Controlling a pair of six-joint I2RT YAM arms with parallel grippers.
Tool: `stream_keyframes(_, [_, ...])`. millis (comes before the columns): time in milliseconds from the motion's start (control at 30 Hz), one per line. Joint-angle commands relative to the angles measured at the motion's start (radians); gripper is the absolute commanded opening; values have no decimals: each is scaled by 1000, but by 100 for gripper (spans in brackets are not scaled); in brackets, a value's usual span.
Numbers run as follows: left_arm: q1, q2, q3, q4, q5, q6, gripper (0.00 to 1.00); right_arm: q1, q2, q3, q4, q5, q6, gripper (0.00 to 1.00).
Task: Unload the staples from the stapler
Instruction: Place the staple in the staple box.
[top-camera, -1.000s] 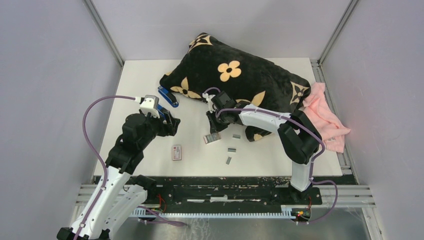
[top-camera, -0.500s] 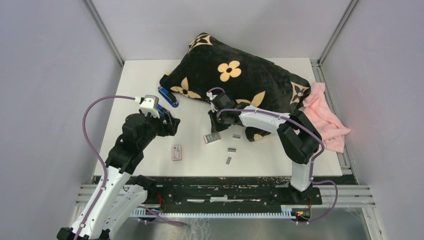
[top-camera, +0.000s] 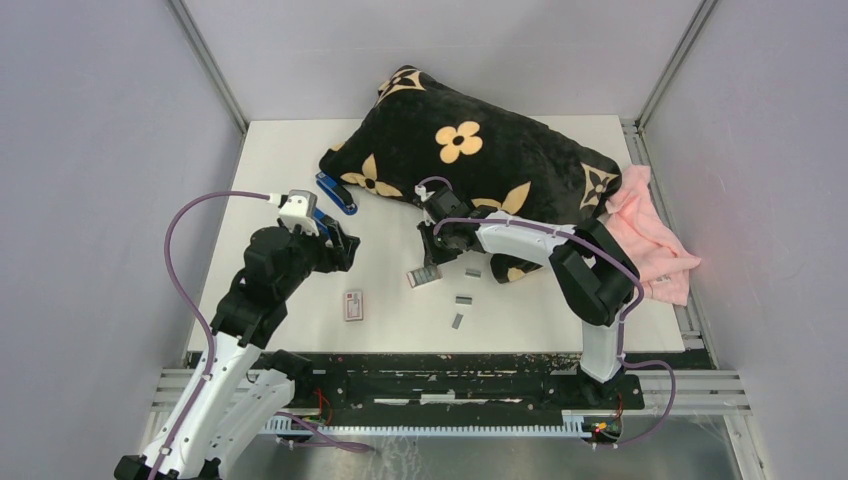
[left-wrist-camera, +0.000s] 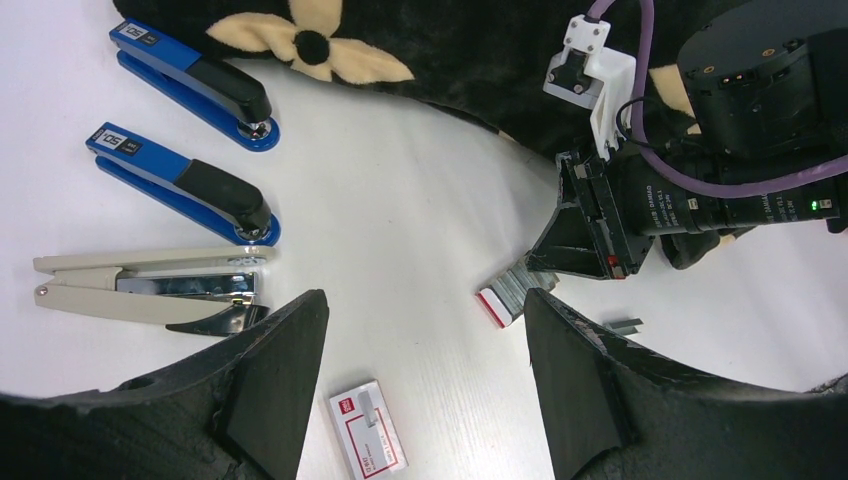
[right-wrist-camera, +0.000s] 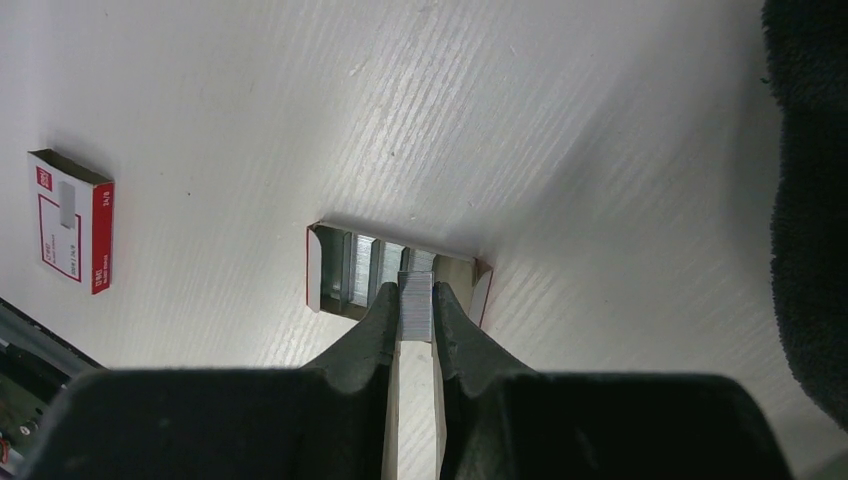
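Near the front edge of the white table (top-camera: 560, 320) lie three loose staples (top-camera: 463, 299) in short grey strips, each one apart from the others. To their left is a small white-and-red closed box (top-camera: 353, 305), lying flat. A bit farther back is an open box (top-camera: 423, 276) just like it, with more grey strips packed inside. The right claw (right-wrist-camera: 415, 300) is right at this open box, and its two black fingers (right-wrist-camera: 375, 320) are squeezed almost together on one strip of staples (right-wrist-camera: 416, 285) - the strip stands between the tips, at the near edge of the open box. The left claw (left-wrist-camera: 425, 300) hangs over the table on the left side, spread wide, with nothing in it. From its own camera you can see a pale stapler (left-wrist-camera: 150, 285) lying just past its left finger, with its two pale arms apart at one end and a shiny metal part between them. Behind that are two blue staplers (left-wrist-camera: 180, 185) with black ends, side by side but not touching. Farther back a big black pillow (top-camera: 470, 150) with cream flowers fills much of the table - the far blue stapler lies right beside its edge. A pink cloth (top-camera: 650, 240) is bunched up at the right side, next to the pillow
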Motion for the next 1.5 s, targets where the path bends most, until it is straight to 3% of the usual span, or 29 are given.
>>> stream_keyframes(0, [8, -3, -4, 58, -5, 46, 79, -2, 9, 4, 14, 34, 10, 13])
stream_keyframes(1467, [11, -6, -4, 58, -5, 48, 79, -3, 20, 7, -16, 46, -20, 18])
